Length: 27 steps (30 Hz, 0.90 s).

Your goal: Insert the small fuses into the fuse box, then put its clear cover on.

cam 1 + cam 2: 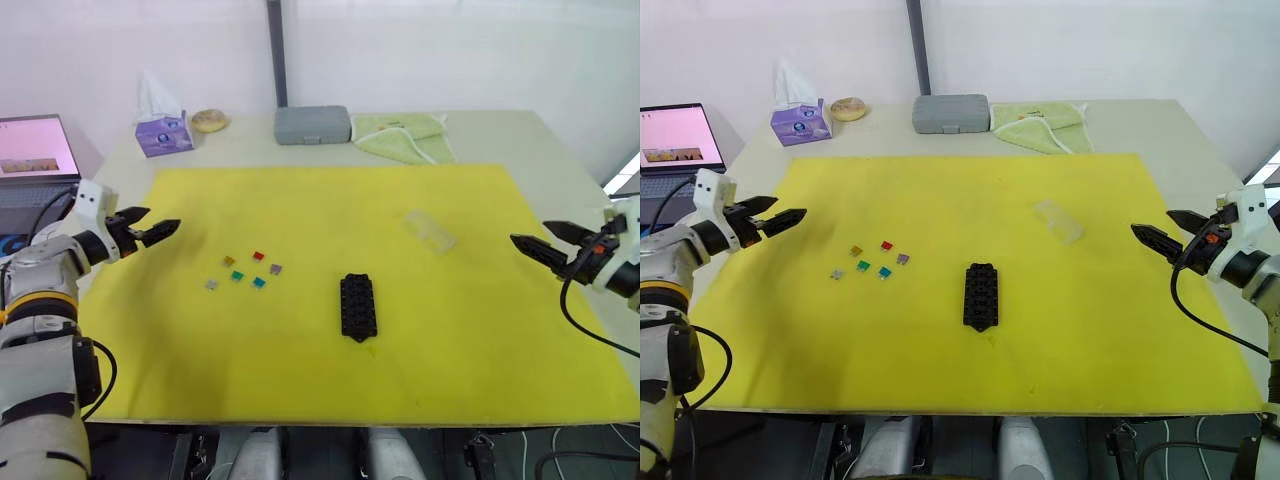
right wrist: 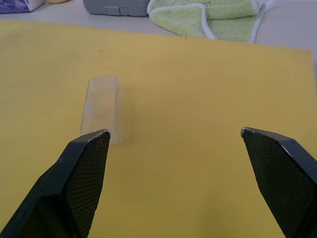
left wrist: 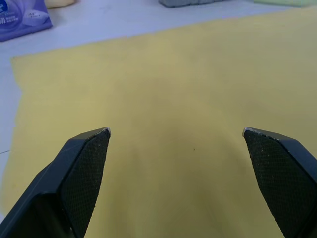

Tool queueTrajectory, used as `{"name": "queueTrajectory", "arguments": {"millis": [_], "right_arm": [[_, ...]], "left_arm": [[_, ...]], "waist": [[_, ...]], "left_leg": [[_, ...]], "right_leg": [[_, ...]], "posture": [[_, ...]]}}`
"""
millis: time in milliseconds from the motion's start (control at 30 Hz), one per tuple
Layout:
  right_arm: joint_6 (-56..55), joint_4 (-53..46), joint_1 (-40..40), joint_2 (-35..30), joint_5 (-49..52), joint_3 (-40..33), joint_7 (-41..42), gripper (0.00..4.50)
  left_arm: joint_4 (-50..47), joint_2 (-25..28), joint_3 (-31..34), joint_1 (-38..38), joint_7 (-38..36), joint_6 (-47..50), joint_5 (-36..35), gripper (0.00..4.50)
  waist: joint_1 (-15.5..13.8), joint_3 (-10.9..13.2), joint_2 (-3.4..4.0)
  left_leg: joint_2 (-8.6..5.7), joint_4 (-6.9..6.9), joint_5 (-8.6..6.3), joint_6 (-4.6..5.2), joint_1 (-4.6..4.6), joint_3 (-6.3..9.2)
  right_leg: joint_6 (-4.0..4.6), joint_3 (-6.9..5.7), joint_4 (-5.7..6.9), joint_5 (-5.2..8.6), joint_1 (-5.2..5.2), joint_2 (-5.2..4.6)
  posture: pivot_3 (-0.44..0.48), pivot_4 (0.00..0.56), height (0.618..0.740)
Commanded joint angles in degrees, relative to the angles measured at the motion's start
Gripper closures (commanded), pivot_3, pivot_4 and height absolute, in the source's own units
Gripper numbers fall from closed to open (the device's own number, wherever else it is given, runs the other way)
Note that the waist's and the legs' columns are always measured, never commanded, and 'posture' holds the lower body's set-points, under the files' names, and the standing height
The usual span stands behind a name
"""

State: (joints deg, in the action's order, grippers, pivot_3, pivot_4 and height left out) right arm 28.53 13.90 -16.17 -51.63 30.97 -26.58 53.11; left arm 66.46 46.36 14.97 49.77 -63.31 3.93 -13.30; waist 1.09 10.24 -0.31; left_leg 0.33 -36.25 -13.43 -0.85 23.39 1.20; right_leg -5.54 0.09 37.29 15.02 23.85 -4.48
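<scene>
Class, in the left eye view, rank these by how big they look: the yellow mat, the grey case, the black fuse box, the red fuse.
1. yellow mat
2. grey case, though farther away
3. fuse box
4. red fuse

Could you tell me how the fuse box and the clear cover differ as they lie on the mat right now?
The fuse box is black and opaque; the clear cover is transparent and faint. The fuse box lies near the mat's middle, the clear cover toward the robot's right and farther back. Both are oblong, lie untouched on the yellow mat.

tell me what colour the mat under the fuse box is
Yellow mat, best seen in the left eye view.
</scene>
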Motion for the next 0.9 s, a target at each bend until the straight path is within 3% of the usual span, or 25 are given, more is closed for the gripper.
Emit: {"name": "queueTrajectory", "arguments": {"millis": [33,167,300,433,633,900], "right_arm": [[2.9,-5.9,1.1,-2.4,3.3,-3.6,1.2,0.02],[16.0,-22.6,-0.4,-2.1,14.9,-1.8,0.3,0.02],[23.5,-37.5,-4.1,1.7,24.6,5.5,-4.3,0.02],[28.1,-46.7,-7.0,7.0,33.5,12.0,-10.8,0.02],[29.4,-56.2,-5.4,11.2,38.1,22.2,-15.0,0.02],[27.6,-56.0,-4.0,10.3,37.9,22.7,-16.6,0.02]], "left_arm": [[-2.9,4.7,2.1,-1.1,-6.0,5.3,-2.6,0.0],[-15.4,8.0,-2.1,-10.3,-19.5,21.2,-5.2,0.0],[-33.1,6.7,-1.2,-22.2,-18.1,28.0,-9.1,0.0],[-42.0,5.0,-1.2,-27.4,-15.8,32.8,-11.6,0.0],[-45.5,3.2,-5.4,-28.2,-16.5,34.0,-12.0,0.0],[-38.6,-0.3,-9.8,-23.0,-16.7,29.4,-9.1,0.0]], "waist": [[0.2,0.0,0.01],[1.1,0.0,0.12],[1.3,-0.1,-0.02],[0.9,-0.1,-0.26],[-0.4,-0.1,-0.28],[-0.4,-0.1,-0.3]], "left_leg": [[0.0,0.01,0.0,0.0,0.0,0.0],[0.05,0.03,0.0,0.0,-0.03,-0.01],[0.23,-0.01,0.0,0.0,-0.08,0.16],[0.35,-0.08,0.0,0.0,-0.01,0.28],[0.29,-0.05,0.0,0.0,0.0,0.25],[0.09,-0.07,0.0,0.01,-0.03,0.26]], "right_leg": [[0.0,0.0,0.0,0.0,0.01,0.01],[0.01,0.04,0.06,0.0,0.01,0.01],[0.05,-0.03,0.14,0.01,-0.06,0.06],[0.07,-0.11,0.1,0.01,-0.1,0.06],[0.06,-0.12,-0.01,0.01,-0.1,-0.02],[0.05,-0.16,-0.04,0.0,-0.17,-0.02]], "posture": [[0.0,0.15,0.74],[0.0,0.15,0.74],[0.0,0.15,0.74],[0.0,0.15,0.74],[0.0,0.15,0.74],[0.0,0.15,0.74]]}}
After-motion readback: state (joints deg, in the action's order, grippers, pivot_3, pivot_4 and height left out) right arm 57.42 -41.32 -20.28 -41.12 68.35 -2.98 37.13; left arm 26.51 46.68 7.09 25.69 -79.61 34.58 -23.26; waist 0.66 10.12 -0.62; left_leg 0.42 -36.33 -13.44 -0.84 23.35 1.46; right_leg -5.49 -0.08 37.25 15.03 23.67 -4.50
